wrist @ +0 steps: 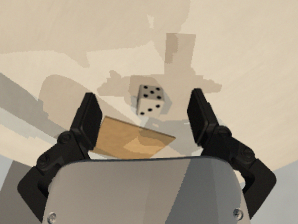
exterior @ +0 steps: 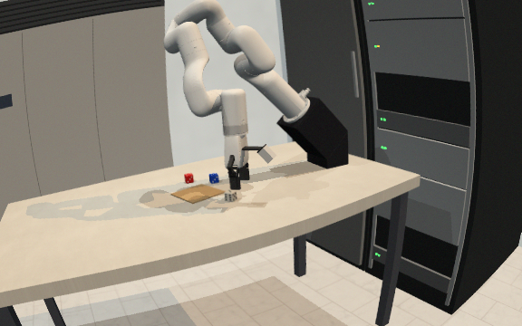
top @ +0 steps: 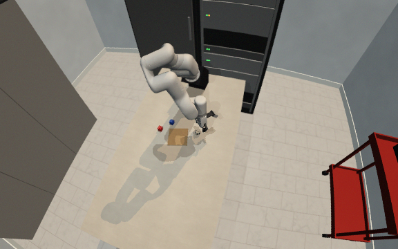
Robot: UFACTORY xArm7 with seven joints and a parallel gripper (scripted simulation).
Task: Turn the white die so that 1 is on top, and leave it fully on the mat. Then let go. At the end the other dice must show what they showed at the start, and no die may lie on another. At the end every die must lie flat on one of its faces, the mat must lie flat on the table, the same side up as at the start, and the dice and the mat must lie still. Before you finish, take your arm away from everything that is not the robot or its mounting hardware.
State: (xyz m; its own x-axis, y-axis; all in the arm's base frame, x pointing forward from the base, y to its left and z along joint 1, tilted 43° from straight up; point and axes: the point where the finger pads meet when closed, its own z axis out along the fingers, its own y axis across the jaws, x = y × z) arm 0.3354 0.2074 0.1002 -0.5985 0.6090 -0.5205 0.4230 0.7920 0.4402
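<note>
From my wrist view I count two black fingers of the gripper (wrist: 143, 119), spread wide with nothing between them. Past them, in the middle of the frame, sits one white die (wrist: 150, 99) on the bare table (wrist: 67, 23), just beside the near corner of the one brown mat (wrist: 129, 139) but not on it. Its upward face shows five dots; the face toward me shows two, as far as I can make out.

In the exterior view the gripper (exterior: 236, 177) hangs just behind and above the white die (exterior: 230, 196), not touching it. The mat (exterior: 198, 193) lies flat to the die's left. Further back, toward the middle left, I count two more dice: one red die (exterior: 188, 177) and one blue die (exterior: 214, 177), well apart from each other, both on the table behind the mat. Their dots are too small to read.

At the far right stands a dark rack (exterior: 424, 113) with small green lights. I can read no writing anywhere.
</note>
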